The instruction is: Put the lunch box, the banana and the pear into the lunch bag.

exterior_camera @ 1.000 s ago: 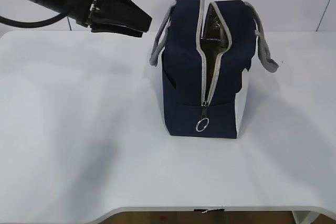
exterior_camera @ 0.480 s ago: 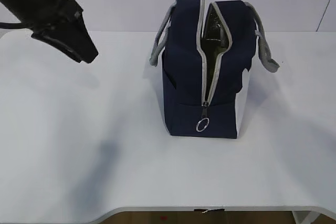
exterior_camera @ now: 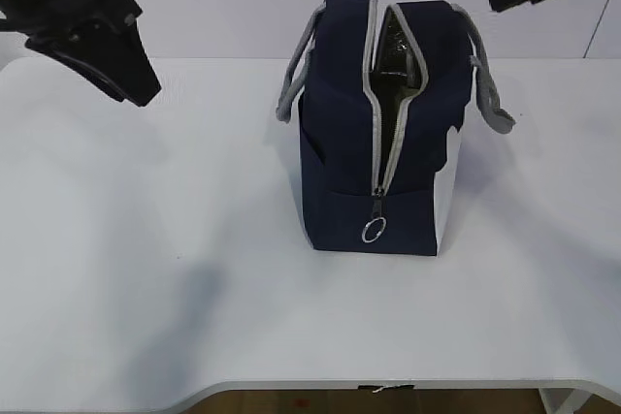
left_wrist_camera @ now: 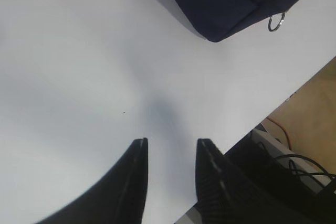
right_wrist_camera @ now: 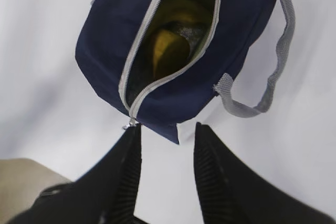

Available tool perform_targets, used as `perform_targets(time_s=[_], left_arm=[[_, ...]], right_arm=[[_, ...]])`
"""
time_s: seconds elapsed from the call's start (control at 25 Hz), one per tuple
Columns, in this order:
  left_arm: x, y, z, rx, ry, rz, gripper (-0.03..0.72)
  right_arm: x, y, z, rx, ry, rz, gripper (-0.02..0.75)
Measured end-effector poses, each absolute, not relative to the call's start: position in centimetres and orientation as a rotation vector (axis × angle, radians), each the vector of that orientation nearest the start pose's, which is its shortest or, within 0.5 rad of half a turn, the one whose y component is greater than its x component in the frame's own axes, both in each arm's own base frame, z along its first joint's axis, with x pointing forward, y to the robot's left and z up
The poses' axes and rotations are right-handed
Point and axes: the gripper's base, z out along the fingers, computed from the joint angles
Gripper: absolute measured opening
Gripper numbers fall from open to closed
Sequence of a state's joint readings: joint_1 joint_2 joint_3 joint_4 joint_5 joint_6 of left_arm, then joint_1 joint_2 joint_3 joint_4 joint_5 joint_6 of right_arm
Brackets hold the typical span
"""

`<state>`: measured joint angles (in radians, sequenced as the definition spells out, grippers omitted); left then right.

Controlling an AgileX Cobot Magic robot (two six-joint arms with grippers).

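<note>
Ext. view: lunch bag (exterior_camera: 380,123) stands upright mid-table (exterior_camera: 146,239), zipper undone, top gaping, grey handles hanging to both sides. Left pincer (exterior_camera: 121,65) hangs above the table's left part, well apart from the bag; right arm shows only at top right.

Left wrist view: left pincer (left_wrist_camera: 170,148) spread w/ nothing between its fingers, over bare table; bag corner (left_wrist_camera: 220,3) at top.

Right wrist view: right pincer (right_wrist_camera: 167,135) spread, empty, above the open bag (right_wrist_camera: 105,40). Sth yellow (right_wrist_camera: 168,51) lies inside; can't tell if banana or pear.
</note>
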<state>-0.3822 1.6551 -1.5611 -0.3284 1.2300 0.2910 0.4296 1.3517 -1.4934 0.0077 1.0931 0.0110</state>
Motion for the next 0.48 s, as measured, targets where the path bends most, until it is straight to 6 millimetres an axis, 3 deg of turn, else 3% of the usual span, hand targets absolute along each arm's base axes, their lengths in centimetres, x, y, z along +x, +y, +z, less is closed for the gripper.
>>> perform_targets(time_s=[0.48], left_arm=[[29.9, -15.0, 35.4, 0.837, 2.619, -0.479, 0.238]], right_arm=[[21.1, 9.9, 31.5, -0.432, 2.181, 0.285, 0.280]])
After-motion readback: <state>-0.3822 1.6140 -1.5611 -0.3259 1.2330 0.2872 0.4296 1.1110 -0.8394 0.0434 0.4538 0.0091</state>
